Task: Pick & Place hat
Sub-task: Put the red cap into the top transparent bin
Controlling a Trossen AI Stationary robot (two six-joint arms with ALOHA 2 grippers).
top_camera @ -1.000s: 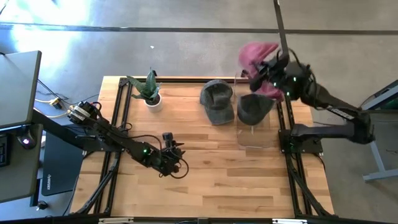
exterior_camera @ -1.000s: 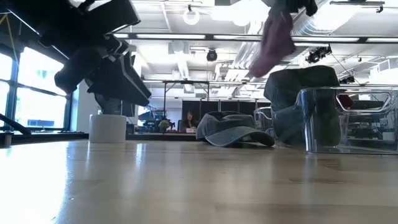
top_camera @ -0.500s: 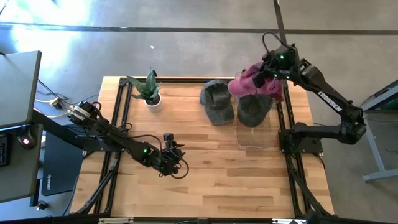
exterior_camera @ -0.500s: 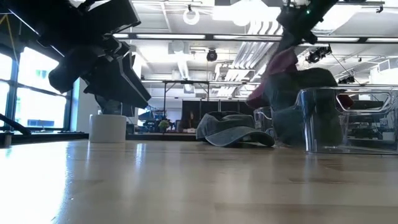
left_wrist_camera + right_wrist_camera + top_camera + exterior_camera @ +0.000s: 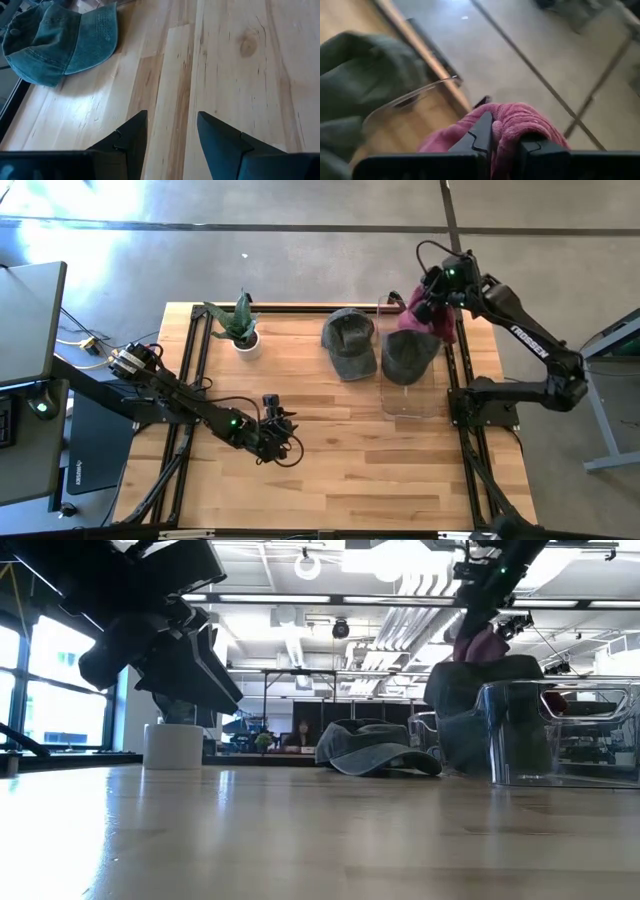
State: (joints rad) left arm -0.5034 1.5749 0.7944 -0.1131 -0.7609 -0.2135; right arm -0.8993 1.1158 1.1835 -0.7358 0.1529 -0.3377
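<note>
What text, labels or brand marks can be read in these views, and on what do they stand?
White lettering on the right arm's upper link: too small to read.
White lettering on the dark object beside the table: too small to read.
Pink hat, grey hats, plant pot: no text visible.

A small green spiky plant in a round white pot (image 5: 240, 332) stands on the pale wooden plank table (image 5: 350, 475), well apart from the left gripper (image 5: 170, 118). A dark desk (image 5: 25, 320) stands farther off, beyond the table's edge.
</note>
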